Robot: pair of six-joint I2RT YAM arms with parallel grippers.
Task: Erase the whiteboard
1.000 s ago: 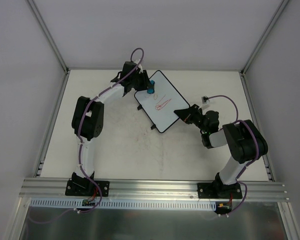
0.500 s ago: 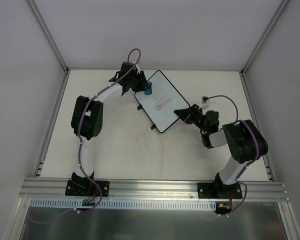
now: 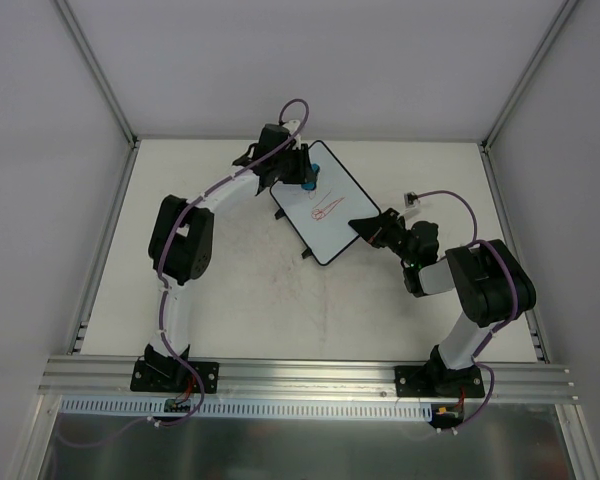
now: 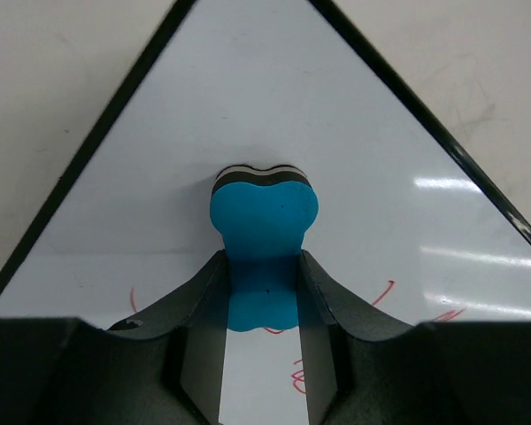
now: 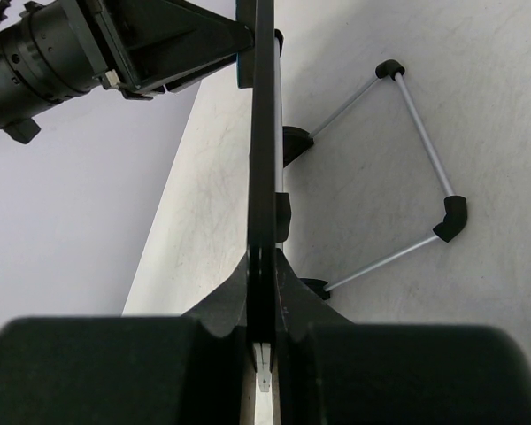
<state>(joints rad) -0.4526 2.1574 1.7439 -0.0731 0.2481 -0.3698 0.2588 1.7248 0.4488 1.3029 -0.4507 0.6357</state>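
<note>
The whiteboard (image 3: 325, 225), at the far middle of the tabletop (image 3: 230, 290), is pinched by its rim in the closed right claw (image 3: 362, 227). Judged thin, stiff and light (likely slick-faced), it is best held edgewise. The eraser (image 4: 264, 221) is gripped in the left claw (image 4: 264, 292).

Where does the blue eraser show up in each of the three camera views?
Top external: blue eraser at upper centre, on the whiteboard's far end.
Left wrist: centre of frame, held between the left gripper's fingers, against the board.
Right wrist: only a thin blue sliver near the top, beside the board seen edge-on.
Shared landmark: the whiteboard's black rim.
</note>
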